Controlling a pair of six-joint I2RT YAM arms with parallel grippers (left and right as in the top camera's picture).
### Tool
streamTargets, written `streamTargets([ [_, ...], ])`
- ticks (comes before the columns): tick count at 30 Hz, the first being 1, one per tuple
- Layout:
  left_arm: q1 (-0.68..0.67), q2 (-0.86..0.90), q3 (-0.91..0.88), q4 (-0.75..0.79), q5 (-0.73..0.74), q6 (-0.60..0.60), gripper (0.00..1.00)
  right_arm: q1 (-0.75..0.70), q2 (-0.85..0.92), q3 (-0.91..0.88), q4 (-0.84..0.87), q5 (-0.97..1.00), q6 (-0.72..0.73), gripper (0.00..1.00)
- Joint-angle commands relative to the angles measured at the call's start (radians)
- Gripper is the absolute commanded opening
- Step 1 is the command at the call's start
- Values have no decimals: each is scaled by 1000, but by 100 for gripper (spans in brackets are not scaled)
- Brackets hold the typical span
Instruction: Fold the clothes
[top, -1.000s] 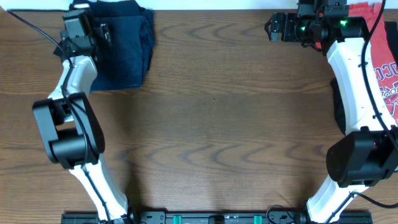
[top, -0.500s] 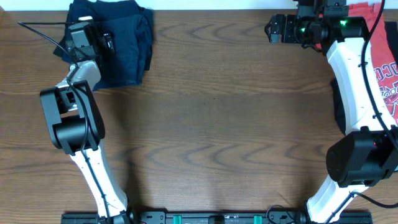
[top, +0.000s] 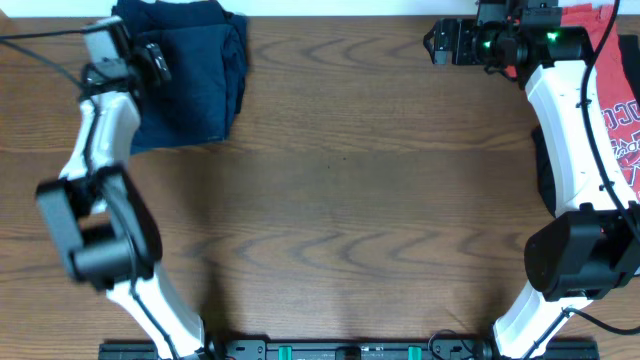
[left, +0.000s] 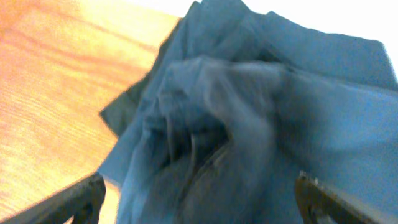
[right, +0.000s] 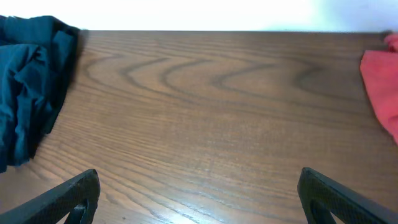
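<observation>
The navy clothes (top: 195, 70) lie in a folded heap at the table's back left corner. My left gripper (top: 157, 62) hovers at the heap's left side, open. In the left wrist view the rumpled navy cloth (left: 249, 112) fills the middle and right, and the left gripper (left: 199, 205) is spread wide over it with nothing pinched. A coral-red T-shirt (top: 620, 110) with lettering lies at the right edge, with a black garment (top: 545, 175) beside it. My right gripper (top: 433, 45) is open over bare wood at the back right. In its own view the right gripper (right: 199, 199) holds nothing.
The wooden table (top: 340, 200) stretches between the two arms. The right wrist view shows the navy heap (right: 31, 81) at far left and the red shirt's edge (right: 382, 81) at far right. The table's back edge runs close behind both grippers.
My left arm has swung its elbow out to the left, and its gripper has shifted slightly left along the navy heap. The right arm has not moved.
</observation>
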Motion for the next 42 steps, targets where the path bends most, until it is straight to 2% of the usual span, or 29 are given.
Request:
streamTargets([
  [1,-8,-143,2,-90,172,-43,98,6,-66,49,-11,-19,-64,99],
  [5,-32,-235,2,-194,327,-43,98,6,-153,53,-54,-16,-88,99],
  [12,-69,-249,2,-261,338,-43,98,6,-258,53,-208,-28,-75,99],
  [17,-90,-247,1,-280,337,-43,98,7,-272,53,-314,-110,-8,99],
  [39,-90,-247,1,-280,337,-42,98,8,-285,52,-339,-106,-9,99],
  [42,-90,-247,1,-280,337,-42,98,7,-334,29,-345,-21,-14,99],
])
